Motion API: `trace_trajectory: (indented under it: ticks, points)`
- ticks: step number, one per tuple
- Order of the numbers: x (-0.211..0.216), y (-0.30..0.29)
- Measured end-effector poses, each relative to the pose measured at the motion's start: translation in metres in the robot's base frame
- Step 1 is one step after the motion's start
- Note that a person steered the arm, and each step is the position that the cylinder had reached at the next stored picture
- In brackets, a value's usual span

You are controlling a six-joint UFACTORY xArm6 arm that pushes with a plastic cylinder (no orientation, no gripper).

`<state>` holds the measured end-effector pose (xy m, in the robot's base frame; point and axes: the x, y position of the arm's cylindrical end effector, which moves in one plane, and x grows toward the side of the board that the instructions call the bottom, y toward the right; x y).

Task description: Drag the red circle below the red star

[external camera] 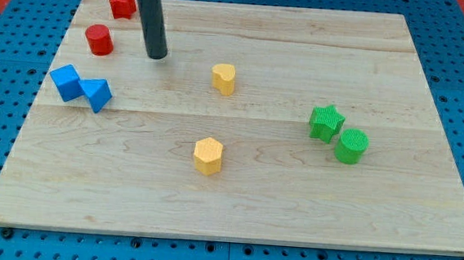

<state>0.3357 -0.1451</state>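
The red circle (pixel 100 40) is a short red cylinder near the board's top left. The red star (pixel 122 3) sits above it and slightly to the right, close to the board's top edge. The two are apart, with a small gap between them. My tip (pixel 157 56) rests on the board to the right of the red circle, a short way off and not touching it. The dark rod rises from the tip toward the view's top.
A blue cube (pixel 67 81) and a blue triangle (pixel 97 94) touch each other at the left. A yellow heart (pixel 224 78) and a yellow hexagon (pixel 208 155) lie mid-board. A green star (pixel 327 123) and a green circle (pixel 351 146) sit at the right. The wooden board (pixel 292 208) lies on blue pegboard.
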Motion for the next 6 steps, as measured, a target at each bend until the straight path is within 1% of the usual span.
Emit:
trace_trajectory:
  ticks: [1, 2, 3, 4, 5, 6]
  points:
    - [0.011, -0.091]
    - [-0.031, -0.102]
    - [-0.08, -0.078]
    - [-0.024, -0.076]
    - [-0.027, -0.021]
    - [-0.057, -0.049]
